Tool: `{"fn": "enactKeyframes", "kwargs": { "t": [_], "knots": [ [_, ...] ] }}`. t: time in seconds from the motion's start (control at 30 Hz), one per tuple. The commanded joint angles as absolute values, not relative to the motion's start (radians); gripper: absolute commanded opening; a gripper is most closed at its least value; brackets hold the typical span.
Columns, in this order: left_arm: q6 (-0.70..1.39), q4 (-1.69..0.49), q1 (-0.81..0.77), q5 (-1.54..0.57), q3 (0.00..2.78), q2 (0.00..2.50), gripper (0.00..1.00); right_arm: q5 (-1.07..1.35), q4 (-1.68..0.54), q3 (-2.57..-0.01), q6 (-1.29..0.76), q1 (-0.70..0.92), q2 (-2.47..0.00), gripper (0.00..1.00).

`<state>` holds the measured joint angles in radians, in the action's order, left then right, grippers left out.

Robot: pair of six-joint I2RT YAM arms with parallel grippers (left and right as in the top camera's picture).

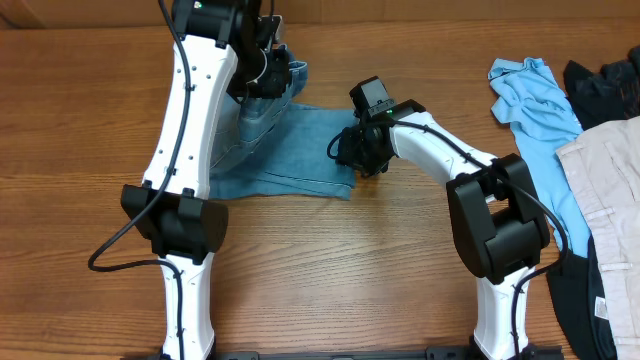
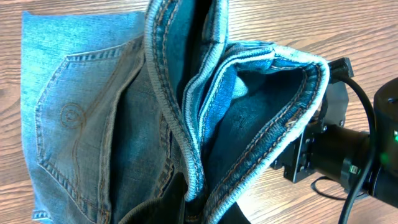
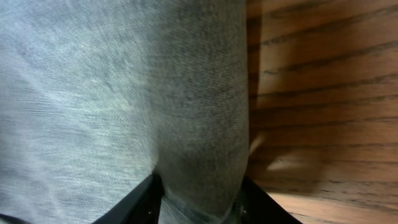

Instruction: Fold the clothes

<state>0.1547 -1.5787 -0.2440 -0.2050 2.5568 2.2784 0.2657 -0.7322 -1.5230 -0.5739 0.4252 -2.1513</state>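
Overhead, the left jaws clench the jeans (image 1: 300, 150) above the brown wooden table (image 1: 340, 290).

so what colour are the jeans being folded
Light-wash blue denim. The jeans show best in the left wrist view.

Besides other clothes on the right, all I see around the work from here is a brown wooden table (image 1: 380, 285), its dark grain running side to side, softly lit with faint shadows, showing in every view.
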Motion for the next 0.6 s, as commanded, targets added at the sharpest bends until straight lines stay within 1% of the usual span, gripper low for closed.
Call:
{"fn": "enactKeyframes", "kwargs": {
  "t": [0.0, 0.03, 0.13, 0.47, 0.53, 0.57],
  "knots": [
    [0.227, -1.552, -0.281, -0.235, 2.55, 2.269, 0.04, 0.341, -0.71, -1.511, -0.601, 0.454, -2.218, 0.4],
    [0.237, -1.541, -0.287, -0.236, 2.544, 2.269, 0.04, 0.346, -0.708, -1.511, -0.601, 0.457, -2.222, 0.38],
    [0.254, -1.503, -0.313, -0.236, 2.511, 2.269, 0.04, 0.346, -0.705, -1.511, -0.6, 0.459, -2.226, 0.37],
    [0.316, -1.379, -0.37, -0.237, 2.378, 2.269, 0.05, 0.346, -0.704, -1.511, -0.6, 0.459, -2.226, 0.37],
    [0.315, -1.374, -0.381, -0.236, 2.377, 2.269, 0.33, 0.346, -0.704, -1.511, -0.6, 0.459, -2.226, 0.37],
    [0.315, -1.372, -0.382, -0.236, 2.377, 2.269, 0.38, 0.346, -0.704, -1.511, -0.6, 0.459, -2.226, 0.37]
  ]
}}
